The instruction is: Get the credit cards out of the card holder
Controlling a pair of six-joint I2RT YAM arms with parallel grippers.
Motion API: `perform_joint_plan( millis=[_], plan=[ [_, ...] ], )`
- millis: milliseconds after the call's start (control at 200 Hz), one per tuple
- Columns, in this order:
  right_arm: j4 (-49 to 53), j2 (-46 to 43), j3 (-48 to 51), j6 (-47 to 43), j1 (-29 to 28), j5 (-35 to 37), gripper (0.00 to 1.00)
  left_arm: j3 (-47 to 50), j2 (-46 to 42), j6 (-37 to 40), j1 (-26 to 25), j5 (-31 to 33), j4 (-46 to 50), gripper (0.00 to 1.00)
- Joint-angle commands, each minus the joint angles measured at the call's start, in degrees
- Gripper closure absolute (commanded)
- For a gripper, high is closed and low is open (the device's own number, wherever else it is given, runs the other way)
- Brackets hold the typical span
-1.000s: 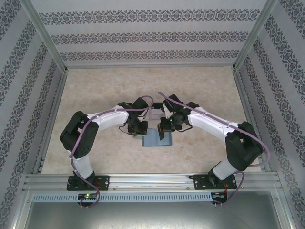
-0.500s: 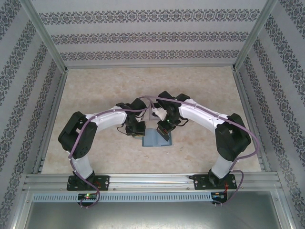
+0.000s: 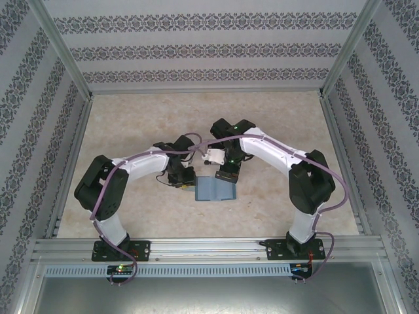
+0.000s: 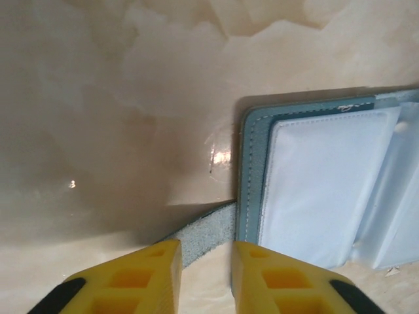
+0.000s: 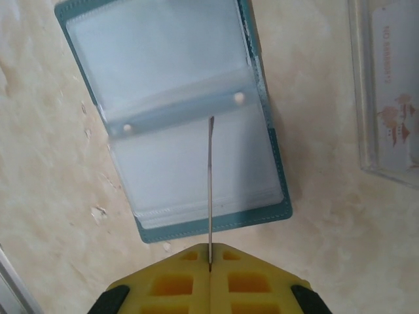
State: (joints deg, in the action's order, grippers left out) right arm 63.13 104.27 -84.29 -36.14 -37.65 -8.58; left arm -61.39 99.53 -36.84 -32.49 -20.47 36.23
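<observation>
A beige marbled table (image 3: pixel 131 124) sits inside an aluminium frame (image 3: pixel 196 247), closed in on three sides by walls (image 3: pixel 209 52) of patterned grey-and-white paper. Both arms are bent in at the elbow, and their wrists meet over the middle of the table.

The left arm (image 3: pixel 131 167) reaches low. Its left gripper (image 4: pixel 206 247) is just above the surface with its yellow fingers (image 4: pixel 131 278) parted and a clear gap between them; nothing is clamped. The card holder (image 4: pixel 314 190) lies open ahead and to the right of those fingertips. Its grey-blue strap tab (image 4: pixel 203 232) runs across the table just beyond the gap.

The right arm (image 3: pixel 275 154) arches over and points down. Its right gripper (image 5: pixel 210 255) is pinched tight on a thin credit card (image 5: pixel 210 190), seen edge-on and held clear above the open card holder's pale sleeves. A clear tray (image 5: pixel 357 85) lies ahead and to the right of this gripper, apart from the holder, with a pale printed card (image 5: pixel 396 98) in it.
</observation>
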Motion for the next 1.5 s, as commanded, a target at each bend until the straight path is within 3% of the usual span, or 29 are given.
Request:
perform_joint_plan(
  millis=[0,135,165,195,365,615,724,1109,1399,1494],
  plan=[
    [3.8,1.7,-3.7,-8.3,0.0,2.8,0.95,1.7,-2.9,-1.2,0.8,-0.2,-2.5,0.68],
    [4.3,2.9,-6.8,-11.0,0.2,3.3,0.94,3.0,-4.6,-1.7,1.0,0.5,-2.9,0.55],
    [4.5,3.2,-7.5,-11.3,0.2,3.7,0.94,3.3,-5.1,-1.7,1.0,0.8,-3.0,0.41],
    [4.7,3.6,-8.2,-11.5,0.4,4.0,0.94,3.5,-5.6,-1.9,1.1,1.1,-2.9,0.32],
    [6.5,5.8,-11.9,-12.7,1.2,4.5,0.94,4.2,-7.8,-2.2,1.2,3.6,-1.8,0.03],
    [7.1,7.0,-15.7,-14.3,2.5,5.2,0.94,4.0,-9.8,-2.4,1.4,6.9,0.5,0.06],
    [7.4,7.5,-17.4,-15.2,3.0,5.6,0.94,3.5,-10.5,-1.9,1.5,8.4,1.7,0.00],
    [8.5,11.5,-24.6,-18.5,4.6,6.3,0.93,2.2,-12.1,0.0,1.4,11.6,3.8,0.00],
    [11.3,17.1,-33.4,-21.1,5.8,6.6,0.93,4.5,-14.7,1.6,1.5,10.7,-1.4,0.00],
    [12.1,19.3,-36.4,-21.9,6.2,6.6,0.93,4.4,-16.1,0.5,1.5,14.0,-0.6,0.00]
  ],
)
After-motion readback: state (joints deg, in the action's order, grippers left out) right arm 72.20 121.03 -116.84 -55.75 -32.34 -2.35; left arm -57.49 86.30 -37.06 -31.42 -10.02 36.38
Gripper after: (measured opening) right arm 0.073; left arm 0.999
